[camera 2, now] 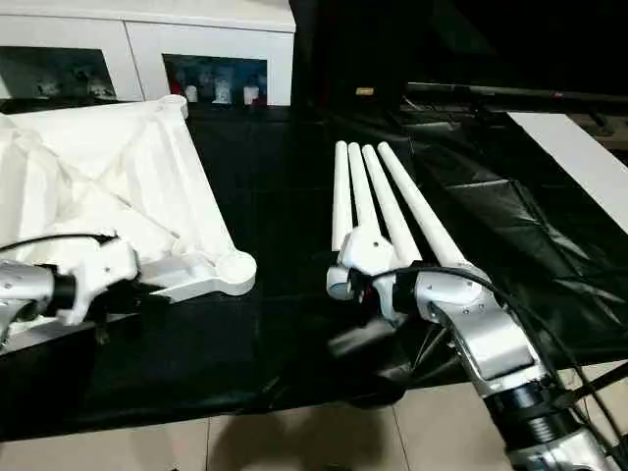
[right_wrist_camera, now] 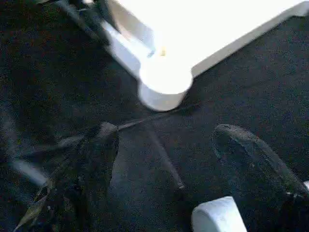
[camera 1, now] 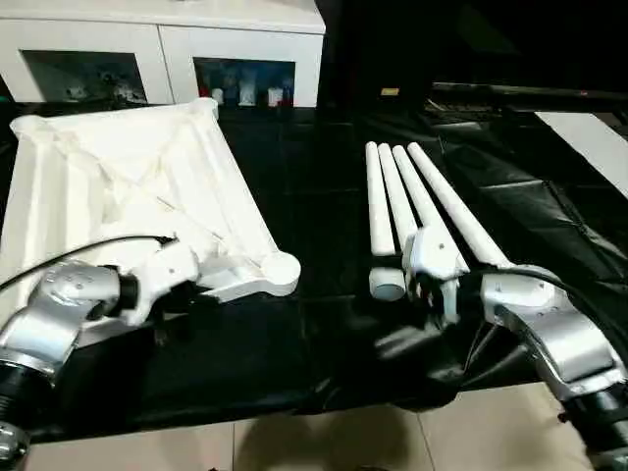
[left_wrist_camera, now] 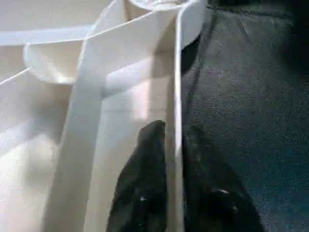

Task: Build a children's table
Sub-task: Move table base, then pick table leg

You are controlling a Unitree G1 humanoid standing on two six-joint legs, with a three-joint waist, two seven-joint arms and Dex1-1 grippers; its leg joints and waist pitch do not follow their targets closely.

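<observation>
Left end effector (left_wrist_camera: 174,188) pinches tabletop (camera 1: 128,186) rim near corner socket (camera 1: 278,271). Right end effector (right_wrist_camera: 178,159) released beside legs (camera 1: 422,201); I'd grasp one squarely mid-shaft.

A staged indoor test space, more lab or demo room than lived-in home.

The work surface (camera 1: 324,343) is draped in creased black sheeting (camera 2: 491,211) that hangs over its front edge above a pale tiled floor (camera 1: 324,442). Behind it stands a white cabinet (camera 1: 167,44) with glass doors, small items blurred on its shelf. To the right, dark equipment rails (camera 2: 491,93) and a white panel (camera 2: 579,157) sit against an unlit black background. Furniture parts lie laid out in neat order on the sheeting.
</observation>
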